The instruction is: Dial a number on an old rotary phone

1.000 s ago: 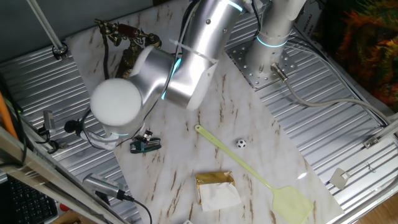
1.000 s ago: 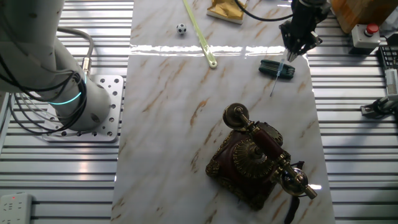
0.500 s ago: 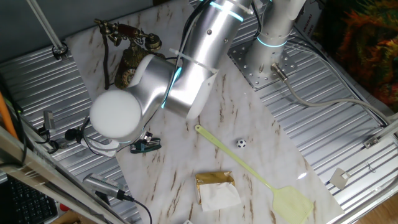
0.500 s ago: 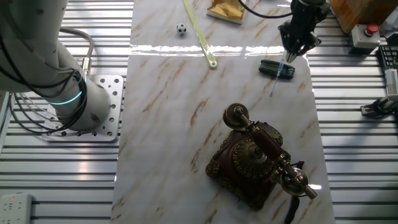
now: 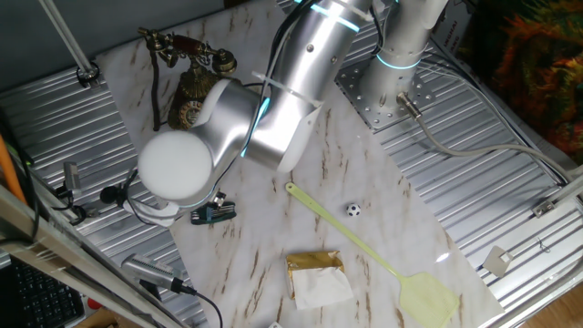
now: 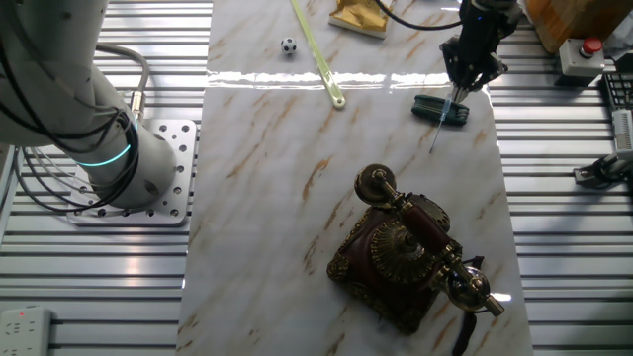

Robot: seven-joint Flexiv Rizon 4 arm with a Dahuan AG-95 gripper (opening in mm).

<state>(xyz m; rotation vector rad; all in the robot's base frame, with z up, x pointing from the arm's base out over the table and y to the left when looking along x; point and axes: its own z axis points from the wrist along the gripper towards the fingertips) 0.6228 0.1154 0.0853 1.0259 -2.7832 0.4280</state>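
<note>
In the one fixed view the arm (image 5: pixel 273 100) fills the middle, its round white joint cap nearest the camera and its silver links running back to the base (image 5: pixel 401 55) bolted to a perforated plate. The wrist bends down behind that cap, so the gripper is hidden there. In the other fixed view the gripper (image 6: pixel 463 84) hangs at the far right edge of the marble surface (image 6: pixel 277 198), pointing down just above a small dark tool (image 6: pixel 441 108). A thin rod (image 6: pixel 443 124) slants down from the tip and seems to be pinched between the jaws, which look nearly closed, though the view is too small to be sure.

The old rotary phone (image 6: pixel 410 259) sits near the opposite end of the surface, well apart from the gripper, handset resting on its cradle, dial facing up. Also on the marble are a pale yellow fly swatter (image 5: pixel 369 251), a tiny black-and-white ball (image 5: pixel 352 210) and a gold packet (image 5: pixel 316 276). Ribbed metal decking (image 5: pixel 474 182) surrounds the surface. A red button box (image 6: pixel 582 57) stands off to one side.
</note>
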